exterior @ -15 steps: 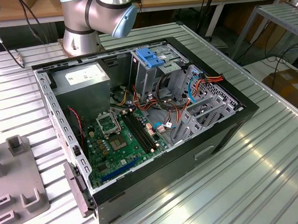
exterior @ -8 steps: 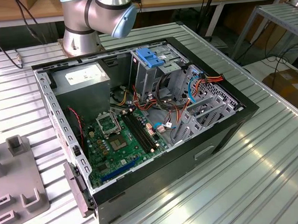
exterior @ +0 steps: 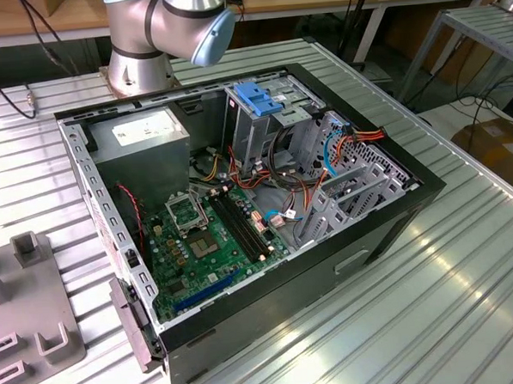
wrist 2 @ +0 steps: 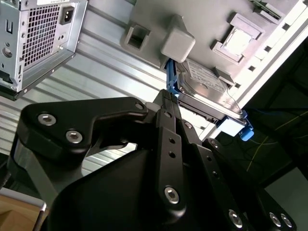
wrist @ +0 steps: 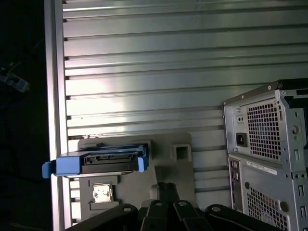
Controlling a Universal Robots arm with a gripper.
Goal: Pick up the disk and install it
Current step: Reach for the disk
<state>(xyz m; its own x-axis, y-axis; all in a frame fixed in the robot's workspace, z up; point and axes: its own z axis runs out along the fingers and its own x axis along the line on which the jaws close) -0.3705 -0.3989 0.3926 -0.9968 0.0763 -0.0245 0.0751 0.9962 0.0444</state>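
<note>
Disk [wrist: 108, 162] on grey holder plate [wrist: 166, 169]
Blue rails flank both long sides; it rests on the plate near the counter [wrist: 168, 72] edge.

My exterior view looks down from high up, a bit to one side, at the open black computer case [exterior: 363, 247] on the ribbed silver metal table [exterior: 435, 312]. Both wrist views ride close behind the black end effector [wrist 2: 165, 101] [wrist: 163, 190]. They look past it at the flat grey holder plate [wrist 2: 211, 19] [wrist: 168, 166]. All three views share that plate [exterior: 38, 289], the case and the table.
</note>
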